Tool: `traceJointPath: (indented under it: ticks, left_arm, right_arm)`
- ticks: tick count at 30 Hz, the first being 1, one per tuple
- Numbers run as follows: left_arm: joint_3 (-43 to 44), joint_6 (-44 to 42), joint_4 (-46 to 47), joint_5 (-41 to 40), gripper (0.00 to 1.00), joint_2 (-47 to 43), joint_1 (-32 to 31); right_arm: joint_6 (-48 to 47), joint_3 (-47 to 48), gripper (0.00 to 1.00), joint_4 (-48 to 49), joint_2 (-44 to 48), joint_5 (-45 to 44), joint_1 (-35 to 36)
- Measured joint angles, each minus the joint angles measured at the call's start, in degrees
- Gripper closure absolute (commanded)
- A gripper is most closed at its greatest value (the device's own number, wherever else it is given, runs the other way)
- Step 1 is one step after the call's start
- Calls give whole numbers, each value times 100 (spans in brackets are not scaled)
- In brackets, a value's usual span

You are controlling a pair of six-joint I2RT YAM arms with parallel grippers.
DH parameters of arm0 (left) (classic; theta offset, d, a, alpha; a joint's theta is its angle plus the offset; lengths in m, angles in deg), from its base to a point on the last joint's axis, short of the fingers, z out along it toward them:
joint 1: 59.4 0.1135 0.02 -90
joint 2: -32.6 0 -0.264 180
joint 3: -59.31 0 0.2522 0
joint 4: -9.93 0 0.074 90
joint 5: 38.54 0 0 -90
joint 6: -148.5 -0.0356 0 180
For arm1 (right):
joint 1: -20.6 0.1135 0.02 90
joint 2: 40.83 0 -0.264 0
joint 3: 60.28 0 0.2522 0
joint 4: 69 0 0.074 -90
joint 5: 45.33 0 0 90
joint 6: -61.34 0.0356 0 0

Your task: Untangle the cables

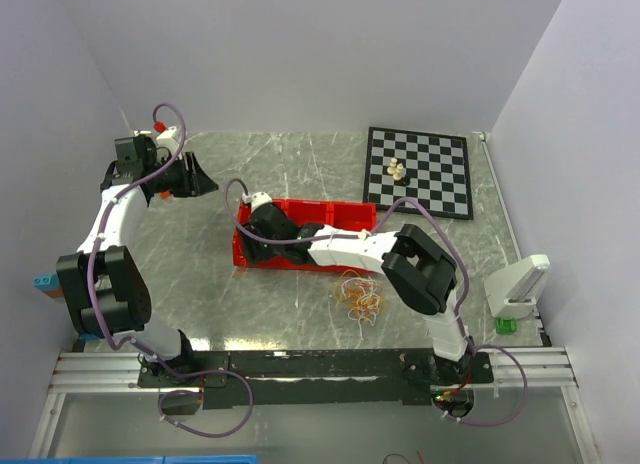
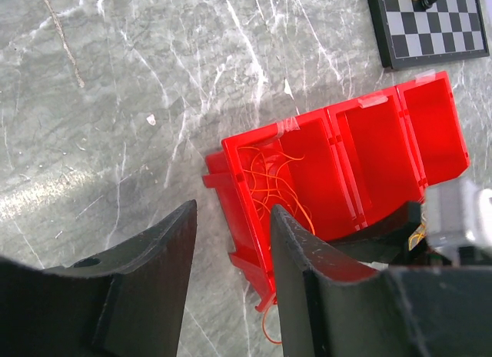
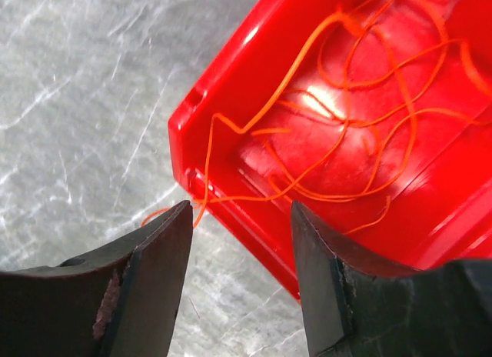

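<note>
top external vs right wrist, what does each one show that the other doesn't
Only top external: the chessboard with its pieces, a loose cable clump on the table beside the right arm, and the left arm. Only right wrist: an orange cable strand trailing over the rim of the red bin, seen between the right arm's open jaws. Both: the red bin and the marbled table.

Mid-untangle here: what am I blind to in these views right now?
Right wrist: bin cables run off the top and right edges.
Top external: right arm covers those cables in the red bin.
Top external: table clump too small to trace crossings.
Left wrist: a finger of the left end effector hides the bin's near wall.
</note>
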Motion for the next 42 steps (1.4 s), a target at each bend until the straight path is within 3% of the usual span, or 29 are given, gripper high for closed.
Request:
traceJointPath:
  ticks: [15,25,34,38,42]
  left_arm:
    - [-2,-15,-11,15,53,76,66]
    - [-9,-81,-39,13,53,85,76]
    - [-9,-111,-72,15,54,127,101]
    - [-9,-111,-105,15,54,177,114]
    - [-9,-114,-127,15,54,181,125]
  right_arm:
    - [-9,-98,52,221,-4,632,4]
    - [-52,385,61,162,-367,669,4]
    - [-92,501,83,98,-575,649,-9]
    - [-96,511,100,90,-577,695,-39]
    - [-96,511,100,98,-579,713,-44]
